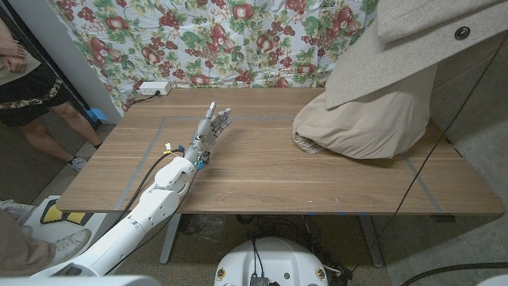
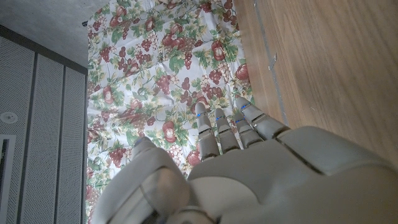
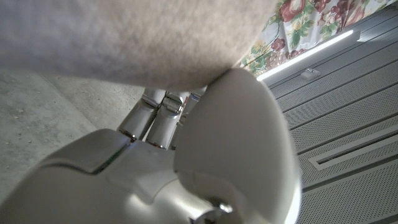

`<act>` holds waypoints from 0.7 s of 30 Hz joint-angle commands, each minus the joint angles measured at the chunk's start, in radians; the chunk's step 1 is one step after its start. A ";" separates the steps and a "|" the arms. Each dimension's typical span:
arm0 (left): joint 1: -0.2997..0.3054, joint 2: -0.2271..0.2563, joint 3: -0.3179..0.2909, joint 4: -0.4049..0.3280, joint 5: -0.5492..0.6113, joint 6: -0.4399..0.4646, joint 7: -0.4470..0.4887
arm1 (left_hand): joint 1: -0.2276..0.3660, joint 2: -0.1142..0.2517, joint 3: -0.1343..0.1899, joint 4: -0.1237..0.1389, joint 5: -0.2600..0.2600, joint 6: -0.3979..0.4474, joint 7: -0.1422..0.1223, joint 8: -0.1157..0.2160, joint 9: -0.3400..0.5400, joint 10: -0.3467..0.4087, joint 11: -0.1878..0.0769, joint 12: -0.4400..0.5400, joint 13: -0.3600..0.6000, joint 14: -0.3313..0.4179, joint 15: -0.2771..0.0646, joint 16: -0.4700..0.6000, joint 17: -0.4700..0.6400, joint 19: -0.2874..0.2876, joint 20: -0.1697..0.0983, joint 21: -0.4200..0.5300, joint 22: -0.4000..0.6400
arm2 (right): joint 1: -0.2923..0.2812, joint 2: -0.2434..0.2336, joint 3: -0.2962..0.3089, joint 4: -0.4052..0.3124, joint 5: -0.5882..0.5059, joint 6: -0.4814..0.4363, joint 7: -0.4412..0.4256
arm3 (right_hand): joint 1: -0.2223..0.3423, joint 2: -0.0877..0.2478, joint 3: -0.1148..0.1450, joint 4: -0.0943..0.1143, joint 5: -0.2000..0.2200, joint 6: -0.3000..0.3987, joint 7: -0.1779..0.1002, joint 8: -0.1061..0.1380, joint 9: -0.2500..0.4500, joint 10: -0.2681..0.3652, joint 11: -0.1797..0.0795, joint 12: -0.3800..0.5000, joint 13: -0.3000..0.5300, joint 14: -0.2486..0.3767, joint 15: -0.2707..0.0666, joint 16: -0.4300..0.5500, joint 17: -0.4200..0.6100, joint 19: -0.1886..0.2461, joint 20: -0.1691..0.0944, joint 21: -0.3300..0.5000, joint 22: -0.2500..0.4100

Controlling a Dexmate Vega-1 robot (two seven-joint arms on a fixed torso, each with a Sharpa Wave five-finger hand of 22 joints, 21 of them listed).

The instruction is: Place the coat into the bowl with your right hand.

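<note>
While the coat [image 1: 373, 103] is hanging gathered over the table's [image 1: 262, 183] right side, the right hand [image 3: 186, 168] is gripping it; the coat needs lowering next. The left hand [image 1: 213, 127] is resting released.

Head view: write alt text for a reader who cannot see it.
A beige coat hangs from the upper right, its lower part bunched on the wooden table. The robot's left hand is held above the table left of it, fingers extended, holding nothing. A floral cloth hangs behind.
</note>
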 commanded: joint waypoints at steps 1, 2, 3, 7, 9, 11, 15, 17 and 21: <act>-0.005 0.006 0.003 -0.008 0.003 0.010 0.002 | -0.008 0.001 0.007 -0.001 -0.002 0.000 0.002 -0.002 0.003 0.007 0.003 0.000 0.004 0.001 -0.099 -0.002 0.004 -0.002 -0.076 0.004 0.004 | -0.020 -0.013 -0.017 0.088 -0.017 0.032 0.009 | -0.004 0.005 0.045 -0.027 0.005 -0.008 -0.005 0.005 0.006 0.002 -0.004 -0.004 0.008 0.059 -0.053 -0.002 0.007 -0.005 -0.091 0.007 0.000; -0.005 0.006 0.003 -0.008 0.002 0.011 0.002 | -0.008 0.001 0.008 -0.001 -0.002 0.000 0.003 -0.002 0.003 0.008 0.002 0.000 0.004 0.000 -0.099 -0.002 0.004 -0.002 -0.076 0.004 0.004 | -0.020 -0.010 -0.017 0.095 -0.017 0.032 0.005 | -0.005 0.005 0.045 -0.027 0.005 -0.008 -0.004 0.005 0.006 0.001 -0.003 -0.004 0.009 0.059 -0.053 -0.002 0.008 -0.006 -0.090 0.008 0.000; -0.006 0.005 0.003 -0.007 0.001 0.011 0.001 | -0.008 0.001 0.008 -0.001 -0.002 0.000 0.002 -0.003 0.003 0.008 0.002 0.000 0.004 0.000 -0.099 -0.002 0.004 -0.002 -0.076 0.004 0.004 | -0.020 -0.008 -0.018 0.102 -0.016 0.029 0.003 | -0.006 0.005 0.046 -0.026 0.004 -0.007 -0.004 0.006 0.007 0.000 -0.004 -0.004 0.010 0.059 -0.052 -0.002 0.008 -0.006 -0.090 0.008 0.000; -0.009 0.007 0.004 -0.008 0.000 0.015 -0.002 | -0.009 0.000 0.008 -0.001 -0.002 0.000 0.001 -0.002 0.003 0.007 0.002 -0.001 0.004 0.000 -0.099 -0.002 0.004 -0.002 -0.076 0.004 0.004 | -0.018 -0.006 -0.023 0.131 -0.017 0.034 0.002 | -0.008 0.004 0.049 -0.027 0.003 -0.008 -0.008 0.006 0.008 -0.003 -0.003 -0.006 0.011 0.057 -0.053 -0.004 0.010 -0.009 -0.090 0.010 0.000; -0.011 0.007 0.005 -0.006 0.001 0.015 -0.006 | -0.009 0.000 0.008 -0.001 -0.002 0.000 0.000 -0.002 0.003 0.007 0.001 0.000 0.004 0.000 -0.098 -0.002 0.004 -0.002 -0.076 0.004 0.004 | -0.010 -0.006 -0.032 0.150 -0.020 0.032 0.002 | -0.010 0.004 0.048 -0.026 0.001 -0.010 -0.007 0.007 0.010 -0.006 -0.007 -0.008 0.011 0.059 -0.056 -0.004 0.009 -0.010 -0.090 0.012 0.000; -0.012 0.008 0.006 -0.006 0.001 0.015 -0.007 | -0.009 0.001 0.009 -0.001 -0.003 0.002 0.002 -0.002 0.003 0.007 0.001 0.000 0.004 0.000 -0.100 -0.002 0.004 -0.001 -0.075 0.004 0.004 | -0.002 -0.004 -0.041 0.171 -0.025 0.031 -0.003 | -0.011 0.005 0.049 -0.026 0.000 -0.012 -0.009 0.007 0.011 -0.009 -0.007 -0.009 0.013 0.055 -0.055 -0.008 0.007 -0.012 -0.090 0.013 0.000; -0.010 0.006 0.005 -0.008 0.001 0.014 -0.004 | -0.009 0.001 0.010 -0.001 -0.003 0.003 0.003 -0.001 0.003 0.007 0.002 0.000 0.004 0.001 -0.099 -0.001 0.004 -0.001 -0.075 0.004 0.004 | -0.004 0.002 -0.042 0.208 -0.028 0.034 -0.011 | -0.014 0.009 0.048 -0.023 -0.004 -0.016 -0.012 0.008 0.015 -0.017 -0.011 -0.012 0.015 0.049 -0.055 -0.017 -0.005 -0.022 -0.091 0.012 0.000; -0.004 0.007 0.004 -0.015 0.001 0.016 0.002 | -0.009 0.002 0.010 -0.001 -0.003 0.004 0.002 -0.001 0.003 0.009 0.001 0.000 0.004 0.001 -0.099 -0.001 0.004 -0.001 -0.075 0.004 0.004 | -0.007 0.004 -0.044 0.233 -0.032 0.033 -0.019 | -0.014 0.008 0.049 -0.024 -0.005 -0.016 -0.014 0.009 0.016 -0.018 -0.013 -0.014 0.015 0.046 -0.054 -0.018 -0.005 -0.026 -0.091 0.012 0.000; 0.001 0.009 0.005 -0.024 0.001 0.020 0.005 | -0.009 0.001 0.010 -0.001 -0.003 0.004 0.003 -0.001 0.003 0.009 0.001 0.000 0.004 0.000 -0.099 -0.001 0.004 -0.001 -0.075 0.004 0.004 | -0.017 0.006 -0.037 0.268 -0.027 0.043 -0.017 | -0.017 0.011 0.047 -0.022 -0.006 -0.018 -0.014 0.010 0.018 -0.022 -0.013 -0.016 0.015 0.046 -0.055 -0.022 -0.012 -0.032 -0.091 0.012 0.000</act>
